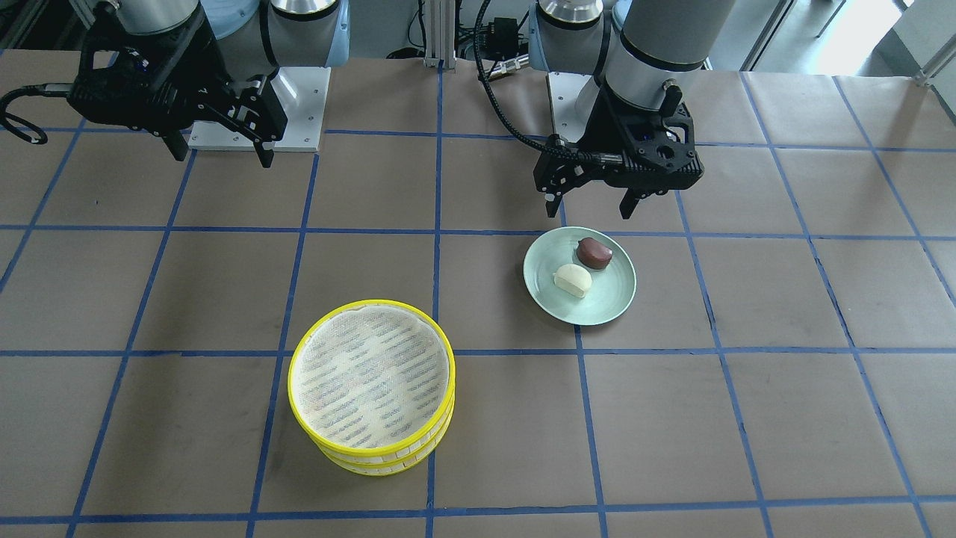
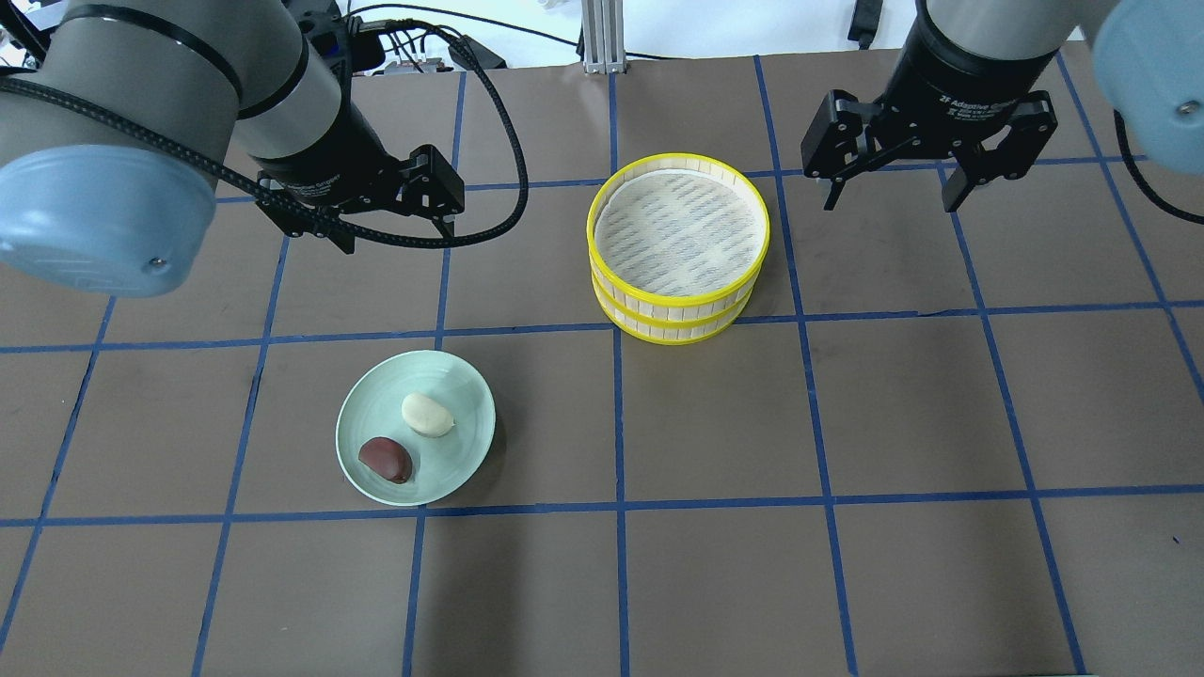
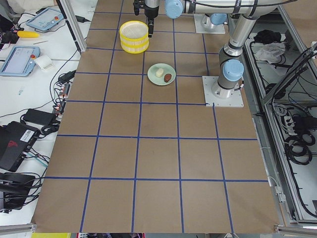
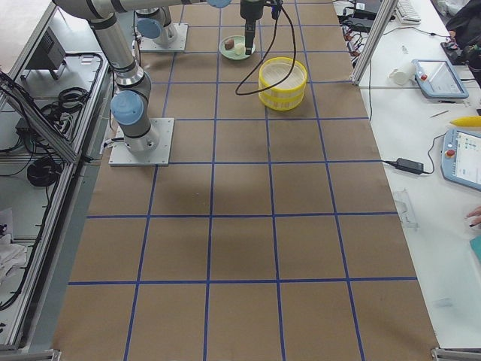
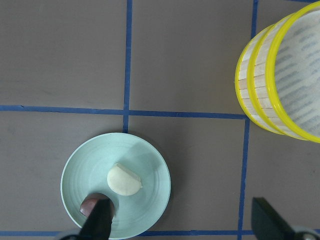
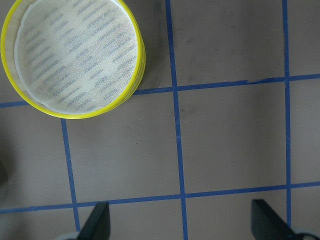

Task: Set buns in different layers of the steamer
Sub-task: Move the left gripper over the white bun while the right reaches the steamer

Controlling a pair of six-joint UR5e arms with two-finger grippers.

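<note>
Two yellow-rimmed steamer layers (image 2: 677, 310) stand stacked, the top one (image 1: 373, 448) empty with whitish mesh. The dark brown bun (image 2: 386, 459) and the cream-white bun (image 2: 427, 415) lie side by side on a pale green plate (image 2: 463, 442). My left gripper (image 2: 399, 237) is open and empty, hovering above the table beside the plate. In its wrist view, a finger partly hides the brown bun (image 5: 89, 203), with the cream bun (image 5: 124, 180) beside it. My right gripper (image 2: 890, 202) is open and empty, hovering to the right of the stack (image 6: 70, 114).
Brown table cover with a blue tape grid. The arm bases (image 1: 258, 108) stand at the robot's edge of the table. In the side views, tablets and cables lie on the white benches beyond the table's far side.
</note>
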